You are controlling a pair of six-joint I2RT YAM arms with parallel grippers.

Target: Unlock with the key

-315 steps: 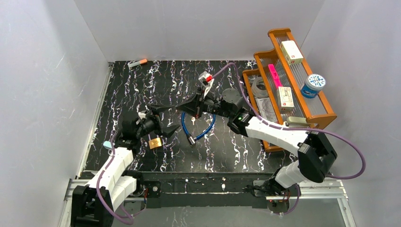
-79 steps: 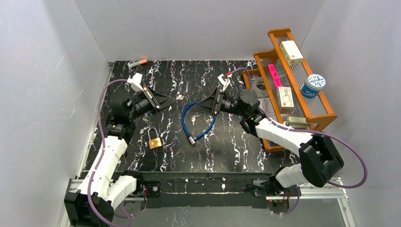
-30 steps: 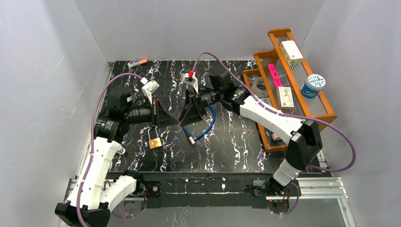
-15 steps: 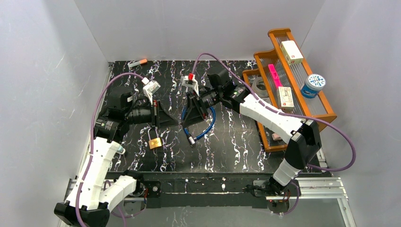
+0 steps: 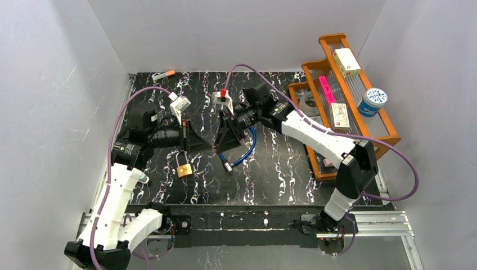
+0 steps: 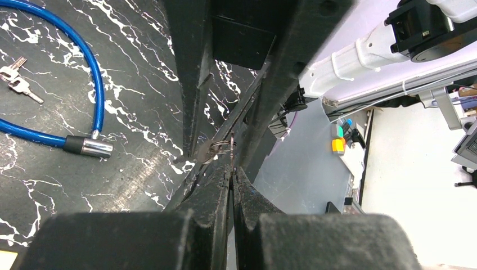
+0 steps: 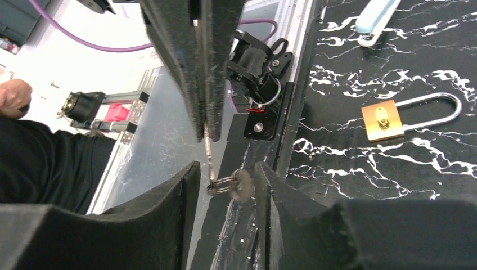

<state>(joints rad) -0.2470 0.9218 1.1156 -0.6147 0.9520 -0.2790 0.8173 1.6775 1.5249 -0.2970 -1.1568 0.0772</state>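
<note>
Brass padlock [image 5: 184, 169], glossy marbled tabletop [image 5: 270, 181], wooden rack [image 5: 333, 38]

Plain white walls [image 5: 236, 34] closed in the workspace on three sides under even, soft light. The table [image 5: 270, 174] had a black top veined with white like marble. A wooden rack [image 5: 332, 39] stood along its right side, and an aluminium rail [image 5: 382, 224] ran across the near edge
</note>
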